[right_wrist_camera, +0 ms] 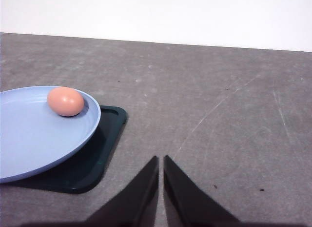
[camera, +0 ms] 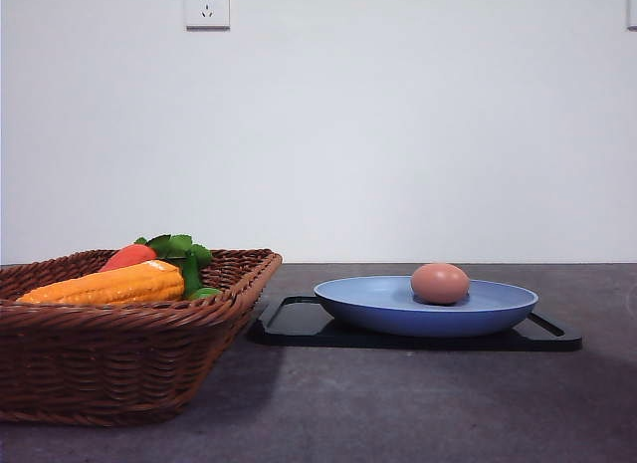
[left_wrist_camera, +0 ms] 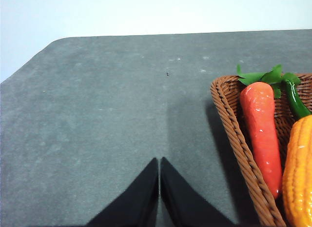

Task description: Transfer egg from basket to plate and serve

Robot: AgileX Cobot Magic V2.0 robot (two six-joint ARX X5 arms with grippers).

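The small, smooth, pinkish-brown egg (camera: 440, 283) lies on the round, matte light-blue plate (camera: 378, 306), a little toward its far right side, and the plate rests on a flat black rectangular tray (camera: 299, 322). So the transfer looks done: no egg shows in the wide woven dark-brown wicker basket (camera: 119, 368), which holds a long orange corn cob (camera: 105, 284) and a red-orange carrot-like vegetable (camera: 127, 256) with green leaves (camera: 179, 248).

The right gripper (right_wrist_camera: 161, 161) has its two dark fingers pressed together to a thin slit and carries nothing. It hangs over bare grey table (right_wrist_camera: 219, 114); from it, the plate and tray sit off to one side and slightly ahead, with the egg on the part of the plate nearest that claw's side, clearly apart from the fingertips.

The left gripper (left_wrist_camera: 159, 162) is likewise closed to a narrow slit and empty, over open table. The basket's braided rim lies near it on the other side, the carrot just inside that rim and the corn beyond.

What remains, as I judge it, is the serving: the plate probably has to be presented or moved, though the frames do not show where to.
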